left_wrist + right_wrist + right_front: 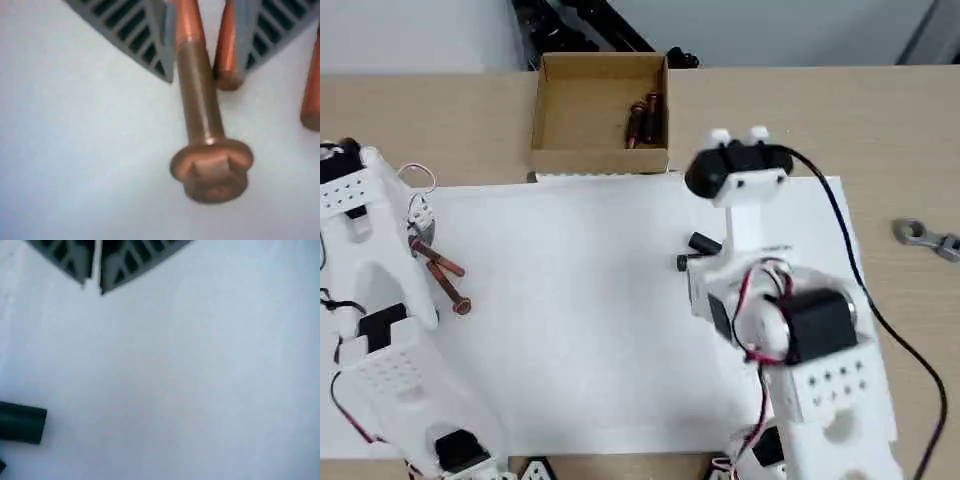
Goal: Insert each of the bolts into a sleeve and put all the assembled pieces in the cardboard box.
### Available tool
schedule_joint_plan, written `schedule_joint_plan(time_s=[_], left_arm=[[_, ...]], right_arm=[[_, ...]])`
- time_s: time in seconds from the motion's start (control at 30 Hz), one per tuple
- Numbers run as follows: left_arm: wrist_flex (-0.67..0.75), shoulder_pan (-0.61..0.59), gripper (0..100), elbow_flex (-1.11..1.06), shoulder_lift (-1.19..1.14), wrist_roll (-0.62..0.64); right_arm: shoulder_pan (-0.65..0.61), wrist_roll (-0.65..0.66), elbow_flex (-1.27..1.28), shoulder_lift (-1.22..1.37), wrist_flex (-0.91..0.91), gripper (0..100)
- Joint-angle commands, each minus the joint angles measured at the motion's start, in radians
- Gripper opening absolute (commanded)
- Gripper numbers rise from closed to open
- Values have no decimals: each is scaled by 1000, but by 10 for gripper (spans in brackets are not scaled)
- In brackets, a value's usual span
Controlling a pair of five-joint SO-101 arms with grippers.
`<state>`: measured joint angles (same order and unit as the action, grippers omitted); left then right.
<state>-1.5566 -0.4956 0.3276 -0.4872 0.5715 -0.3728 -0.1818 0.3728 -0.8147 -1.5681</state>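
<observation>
Left arm [380, 330] is at the left edge of the white sheet [580, 330] that covers the wooden worktop [450, 110]. Left gripper [204, 75] is down at the sheet with its jaws parted. A bolt [200, 110] lies on the sheet with its shaft in the gap, against one jaw, and its flanged head points away from the jaws. Whether the jaws squeeze it cannot be told. A second bolt [226, 55] also sits in the gap, its end by the other jaw. A third bolt [312, 95] lies just beside them, outside the jaws.

The cardboard box [560, 110] stands open on the worktop at the far edge of the sheet. Assembled pieces [645, 120] lie inside it against the right wall.

Right of centre, the right gripper [92, 287] hangs low over bare sheet, jaws closed to a thin slit with nothing in them. A black sleeve [703, 242] and another sleeve [686, 262] lie on the sheet near it, apart from the jaws.

A wrench [925, 237] lies on the worktop at the far right, off the sheet.
</observation>
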Motion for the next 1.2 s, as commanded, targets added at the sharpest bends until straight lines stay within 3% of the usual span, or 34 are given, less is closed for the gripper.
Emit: schedule_joint_plan(time_s=[0.0, 0.53, 0.9, 1.17], left_arm=[[38, 3, 87, 42, 5, 9], [120, -15, 106, 38, -6, 21], [152, -14, 105, 44, -164, 21], [100, -12, 104, 42, -173, 21]], right_arm=[[8, -5, 26, -77, 18, 6], [12, -9, 37, -102, 16, 5], [12, -9, 37, -101, 16, 5], [12, -9, 37, -101, 16, 5]])
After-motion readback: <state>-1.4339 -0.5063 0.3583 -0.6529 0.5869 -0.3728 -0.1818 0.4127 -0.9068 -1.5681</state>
